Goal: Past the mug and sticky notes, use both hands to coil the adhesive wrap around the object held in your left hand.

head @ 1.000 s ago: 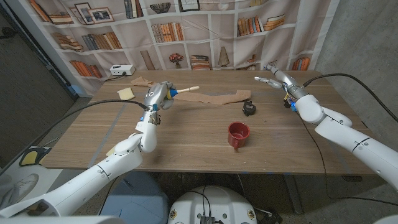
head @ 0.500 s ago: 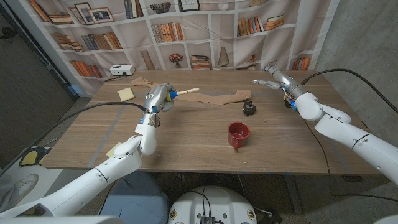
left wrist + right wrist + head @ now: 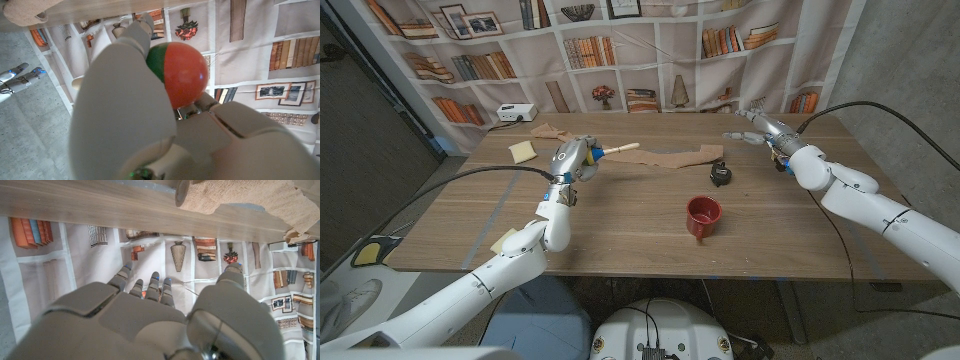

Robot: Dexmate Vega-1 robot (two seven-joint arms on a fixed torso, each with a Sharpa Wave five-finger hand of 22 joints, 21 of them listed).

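My left hand [image 3: 574, 158] is raised above the far left part of the table and grips a toy whose wooden handle [image 3: 624, 146] sticks out to the right. In the left wrist view the toy has a red and green ball [image 3: 179, 71] held in my left hand [image 3: 125, 110]. The tan adhesive wrap [image 3: 672, 157] lies as a loose strip on the table just right of the handle, and its edge shows in the right wrist view [image 3: 245, 198]. My right hand [image 3: 751, 128] hovers at the far right with fingers spread, holding nothing.
A red mug [image 3: 703, 216] stands near the table's middle, nearer the front. A small black roll [image 3: 720, 173] sits by the wrap's right end. Yellow sticky notes [image 3: 522, 150], another tan scrap [image 3: 548, 130] and a white box [image 3: 516, 112] lie at the far left.
My right hand has drifted a little to the left, toward the wrap's right end. The left hand and the toy have stayed in place.
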